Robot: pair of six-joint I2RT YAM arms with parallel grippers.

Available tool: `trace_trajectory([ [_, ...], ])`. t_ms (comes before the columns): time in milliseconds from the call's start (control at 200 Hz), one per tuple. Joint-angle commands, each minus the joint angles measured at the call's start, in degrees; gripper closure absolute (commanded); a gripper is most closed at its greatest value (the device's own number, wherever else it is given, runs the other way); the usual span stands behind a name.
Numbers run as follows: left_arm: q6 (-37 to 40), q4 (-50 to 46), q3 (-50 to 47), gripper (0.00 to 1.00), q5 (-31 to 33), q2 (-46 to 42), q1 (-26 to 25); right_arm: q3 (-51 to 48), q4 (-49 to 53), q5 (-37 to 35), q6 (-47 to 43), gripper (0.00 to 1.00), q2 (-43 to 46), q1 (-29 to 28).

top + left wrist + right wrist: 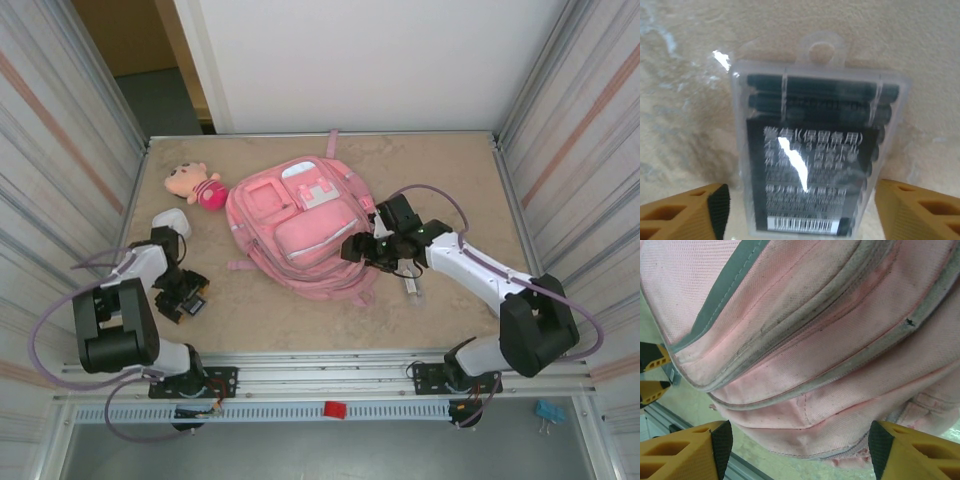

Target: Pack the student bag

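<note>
**Left gripper over a plastic case, right gripper at the bag's edge**

At the left of the table (450,180), the left gripper (801,190) points down over a clear plastic case (810,150) lying flat on the surface. The case holds dark sticks behind a black printed label with a barcode. The jaws stand wide, one finger (719,207) on each side of the case with a gap between pad and plastic, so nothing is held. Just beyond that arm sits a small white object (172,221), and further back a plush doll (197,185) lies beside the bag's left side.

The student bag (300,225) lies flat in the middle of the table, front pockets up and zips closed.

To its right, the right gripper (799,430) reaches in at the bag's near right edge. Its jaws are spread wide with the bulging pink fabric between them. Table shows past the left pad; whether the right pad touches the cloth cannot be told.
</note>
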State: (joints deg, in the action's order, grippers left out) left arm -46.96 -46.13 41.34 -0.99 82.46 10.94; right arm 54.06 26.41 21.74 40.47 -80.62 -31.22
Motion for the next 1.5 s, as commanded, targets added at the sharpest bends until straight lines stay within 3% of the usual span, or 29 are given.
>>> trace_trajectory([
  [0,-1.7,3.2,0.7,0.31,0.9,2.2,0.4,2.7,-0.4,2.3,-0.6,0.27,-1.3,0.0],
  [180,-3.4,3.9,0.1,0.47,-0.3,2.1,0.4,3.5,0.0,2.6,-0.6,0.27,-1.3,-0.1],
  [411,-7.3,1.4,0.1,0.50,-5.7,-6.5,-0.5,2.5,-4.0,2.7,-0.4,0.28,1.0,-1.1],
  [757,-24.8,-0.1,4.5,0.51,-10.1,-24.8,-15.1,-0.8,-22.4,8.8,0.1,0.28,2.6,-5.9],
  [1042,-34.5,9.5,4.5,0.50,-11.0,-27.3,-27.6,-2.6,-32.7,11.5,1.0,0.28,0.0,-12.4],
  [1203,-36.6,13.7,4.4,0.50,-11.7,-25.8,-31.2,-3.4,-37.1,10.6,2.8,0.28,-1.4,-15.0],
  [1493,-41.4,21.1,3.5,0.50,-15.0,-25.1,-32.7,-1.5,-39.1,8.4,2.1,0.30,-6.0,-19.6],
])
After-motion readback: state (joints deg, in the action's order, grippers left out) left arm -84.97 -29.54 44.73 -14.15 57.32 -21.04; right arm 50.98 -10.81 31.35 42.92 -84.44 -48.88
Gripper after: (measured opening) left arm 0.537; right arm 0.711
